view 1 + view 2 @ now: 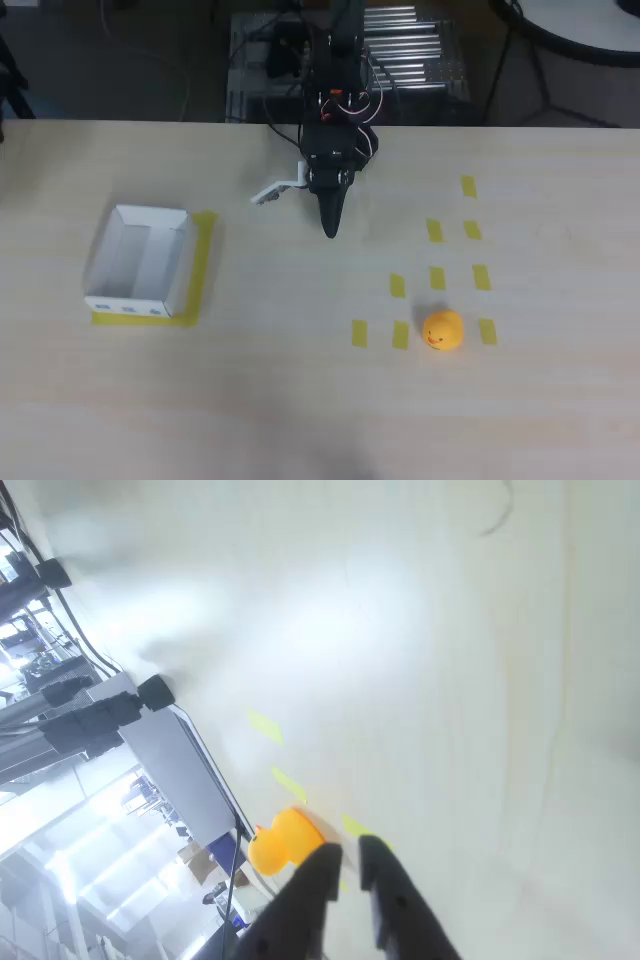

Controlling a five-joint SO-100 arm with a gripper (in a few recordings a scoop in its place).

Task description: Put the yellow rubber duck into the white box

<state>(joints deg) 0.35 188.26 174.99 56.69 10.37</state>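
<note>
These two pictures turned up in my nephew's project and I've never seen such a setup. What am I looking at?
It is a small black robot arm on a pale table. One picture looks down from above; the other comes from a camera riding on the arm's wrist. The arm's pincer, its tool, has two fingers nearly together and holds nothing. A yellow rubber duck sits among yellow tape strips. To the left in the overhead view stands an empty white box.
</note>
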